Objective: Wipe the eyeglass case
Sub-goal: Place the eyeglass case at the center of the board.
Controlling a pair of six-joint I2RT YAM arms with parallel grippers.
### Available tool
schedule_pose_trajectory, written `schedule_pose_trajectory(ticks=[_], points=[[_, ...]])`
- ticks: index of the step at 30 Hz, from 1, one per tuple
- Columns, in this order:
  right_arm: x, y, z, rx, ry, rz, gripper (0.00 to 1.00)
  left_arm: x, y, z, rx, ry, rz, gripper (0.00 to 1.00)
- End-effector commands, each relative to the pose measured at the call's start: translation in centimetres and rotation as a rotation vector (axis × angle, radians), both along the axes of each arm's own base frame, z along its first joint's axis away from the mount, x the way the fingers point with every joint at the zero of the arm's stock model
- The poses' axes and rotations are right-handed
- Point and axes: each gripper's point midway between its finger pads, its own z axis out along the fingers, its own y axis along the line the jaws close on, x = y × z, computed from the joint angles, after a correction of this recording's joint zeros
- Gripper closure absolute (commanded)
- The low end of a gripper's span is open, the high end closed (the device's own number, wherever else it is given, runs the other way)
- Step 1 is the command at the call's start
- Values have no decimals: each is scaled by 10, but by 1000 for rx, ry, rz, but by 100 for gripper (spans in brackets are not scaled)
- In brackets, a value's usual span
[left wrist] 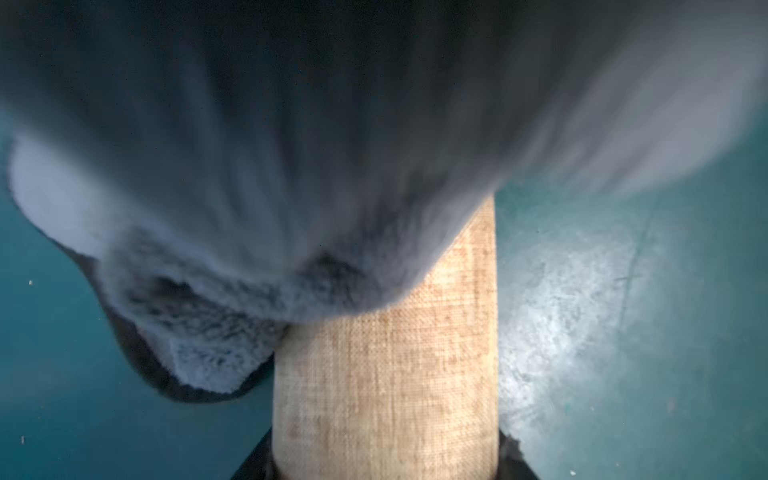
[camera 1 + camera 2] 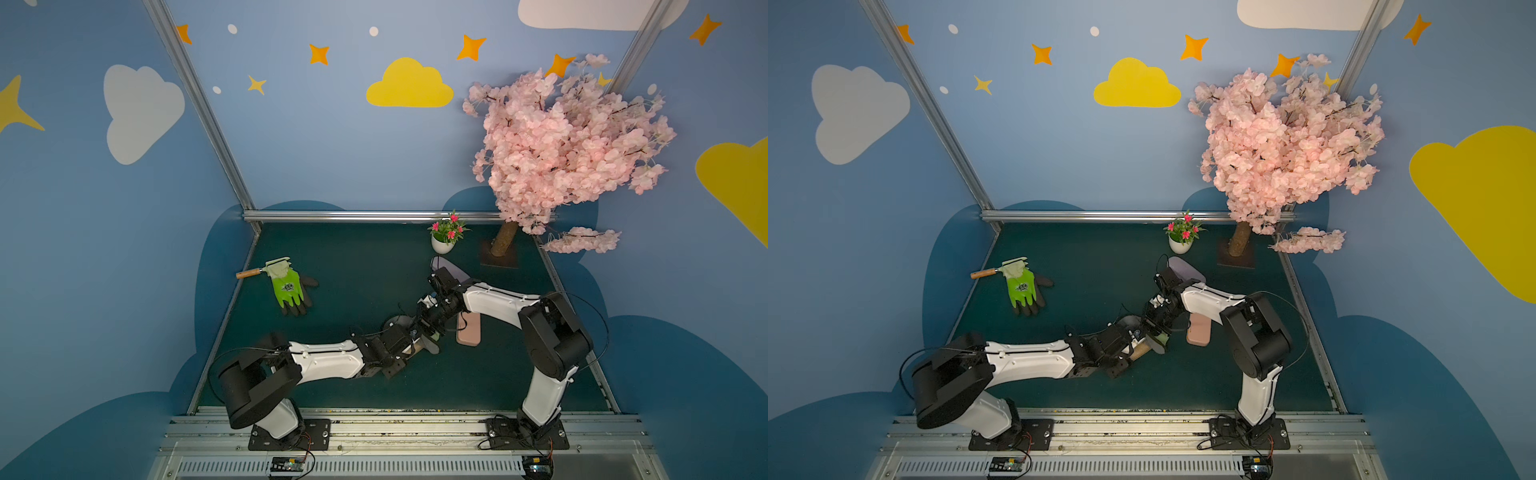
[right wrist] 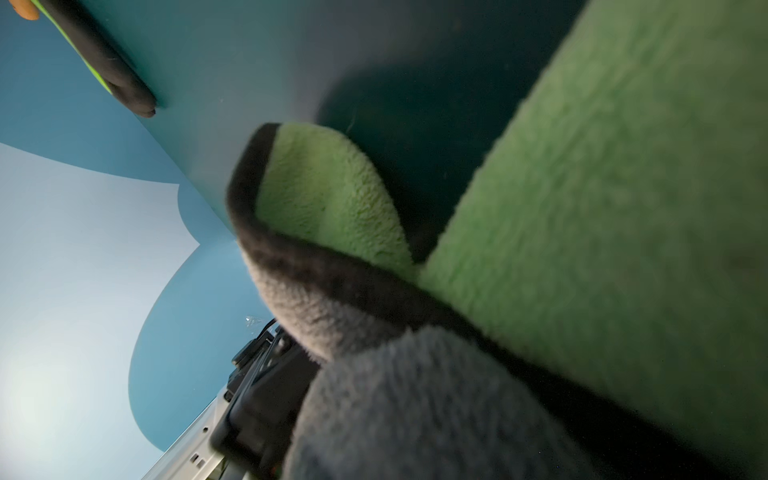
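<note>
A tan woven eyeglass case (image 1: 386, 374) is held off the green mat, and my left gripper (image 1: 384, 467) is shut on its near end. Dark fingers (image 1: 513, 455) show at either side of it. In both top views the case (image 2: 417, 349) (image 2: 1139, 353) sticks out from the left gripper (image 2: 405, 343) at mid-table. A fluffy cloth, grey on one face and green on the other (image 3: 602, 208), is draped over the far part of the case (image 1: 291, 166). My right gripper (image 2: 432, 328) is shut on this cloth (image 2: 431, 344), with its jaws hidden under the folds (image 3: 415, 415).
A pink case (image 2: 468, 330) lies just right of the grippers, and a purple one (image 2: 451, 266) lies behind the right wrist. A green glove (image 2: 289, 286) and a wooden-handled trowel (image 2: 249, 274) lie at the left. A small flower pot (image 2: 442, 243) and a pink blossom tree (image 2: 561, 145) stand at the back right.
</note>
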Motion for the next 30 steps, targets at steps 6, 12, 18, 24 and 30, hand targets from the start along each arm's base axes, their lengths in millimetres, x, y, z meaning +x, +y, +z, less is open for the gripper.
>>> schedule_pose_trajectory(ticks=[6, 12, 18, 24, 30], points=[[-42, -33, -80, -209, 164, 39, 100, 12, 1, 8, -24, -53, 85, 24], [-42, -34, -89, -225, 182, 38, 100, 6, 12, 20, -94, -94, 88, 0], [-35, -33, -80, -175, 153, 33, 100, 2, 7, 11, -53, -45, 69, 0], [-7, -24, -1, -83, -24, 87, 100, 10, 6, 7, -43, -75, 80, 0], [11, -55, 50, -139, -114, 15, 100, 25, 2, 6, -58, -155, 101, 0]])
